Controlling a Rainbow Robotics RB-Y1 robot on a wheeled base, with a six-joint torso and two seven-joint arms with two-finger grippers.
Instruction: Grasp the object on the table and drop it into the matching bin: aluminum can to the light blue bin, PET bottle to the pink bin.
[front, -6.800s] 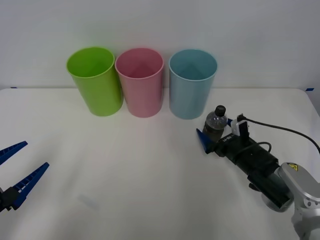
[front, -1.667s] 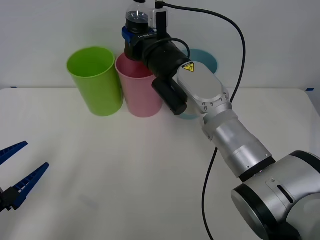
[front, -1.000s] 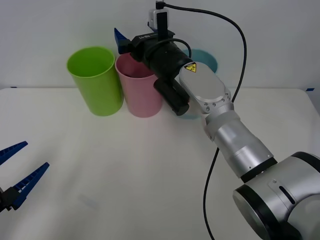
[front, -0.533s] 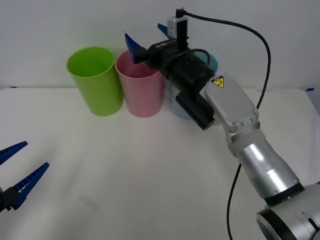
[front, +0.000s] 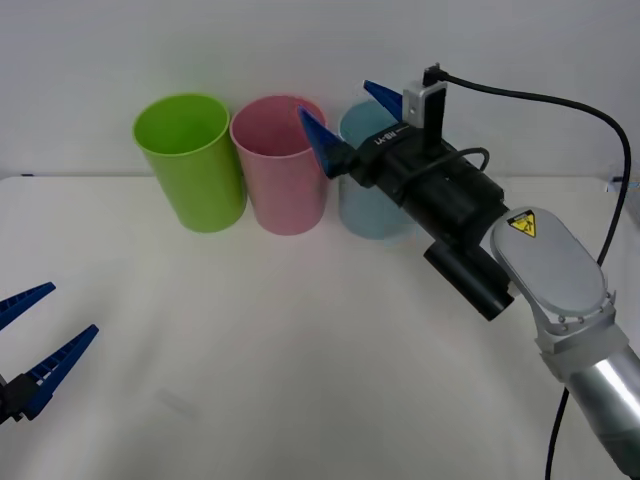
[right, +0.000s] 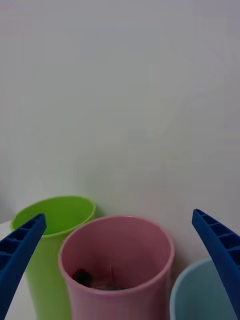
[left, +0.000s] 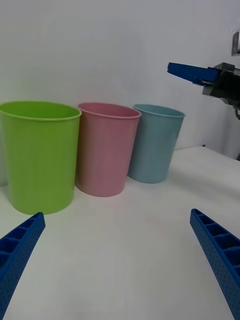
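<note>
The PET bottle (right: 92, 279) lies at the bottom of the pink bin (right: 117, 270), where its dark label and clear body show in the right wrist view. My right gripper (front: 350, 118) hangs open and holds nothing, above the bin rims, just right of the pink bin (front: 280, 170) and in front of the light blue bin (front: 365, 205). The right arm covers part of the light blue bin. My left gripper (front: 35, 340) rests open well above the white table (front: 300, 350) at the near left.
A lime green bin (front: 190, 160) stands left of the pink one, so three bins line up along the back wall. From the left wrist they read green (left: 37, 155), pink (left: 105, 150), light blue (left: 155, 145).
The right gripper carried the bottle from the table up over the pink bin and let it go. It has since drawn back to the right, open. The left arm has not moved.
</note>
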